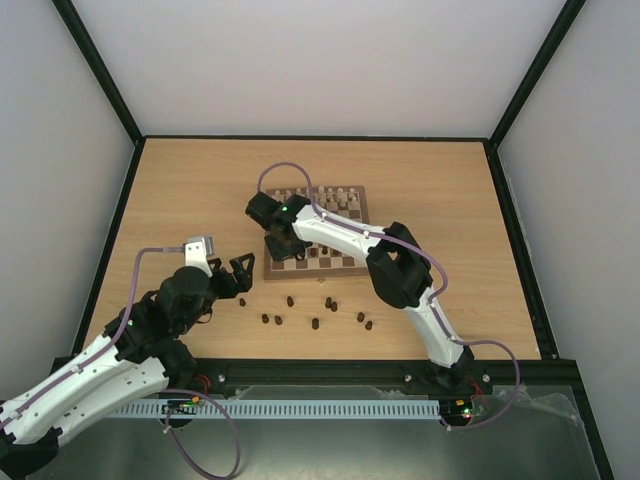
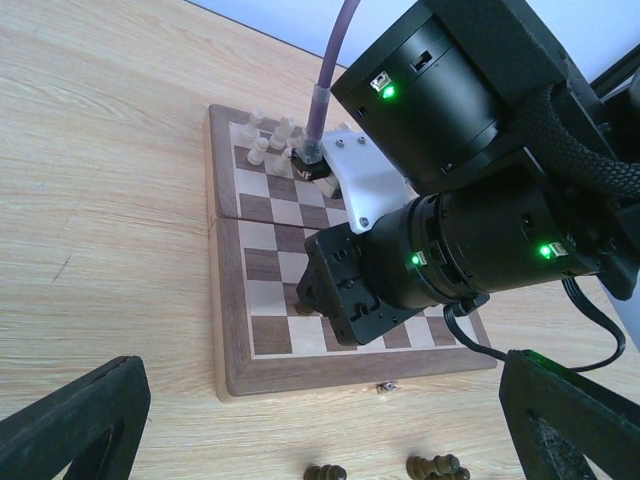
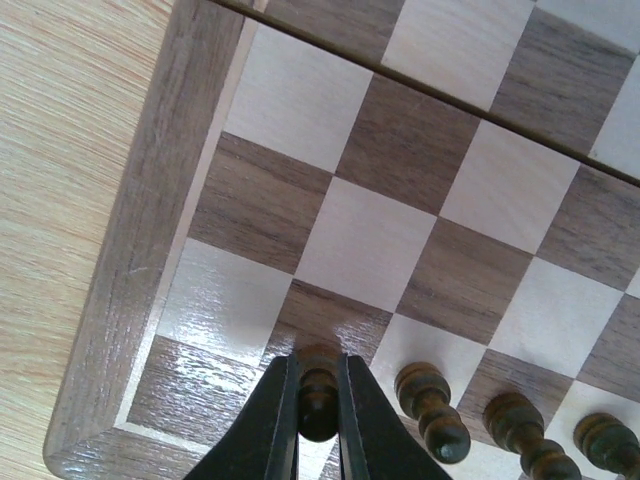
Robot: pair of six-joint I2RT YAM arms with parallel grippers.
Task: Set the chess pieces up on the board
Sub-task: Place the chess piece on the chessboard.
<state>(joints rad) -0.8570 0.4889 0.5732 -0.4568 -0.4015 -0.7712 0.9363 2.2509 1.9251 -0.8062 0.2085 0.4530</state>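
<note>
In the right wrist view we see our right gripper (image 3: 318,365) pinching a dark chess piece (image 3: 318,408) over the board (image 3: 120,300) corner at lower left, while in the top external view our left gripper (image 1: 240,280) gapes wide beside the board, with other dark pieces (image 1: 314,323) loose below.

Dark chess pieces (image 1: 315,323): some upright on board (image 1: 330,272), rest scattered beside it.

board (image 3: 120,330): varnished wood, semi-gloss, grain visible. chess pieces (image 3: 432,405): dark turned wood, slight sheen. worktop (image 3: 60,150): pale wood-grain surface, matt. right hand (image 3: 318,375): black plastic, matt, smooth.
</note>
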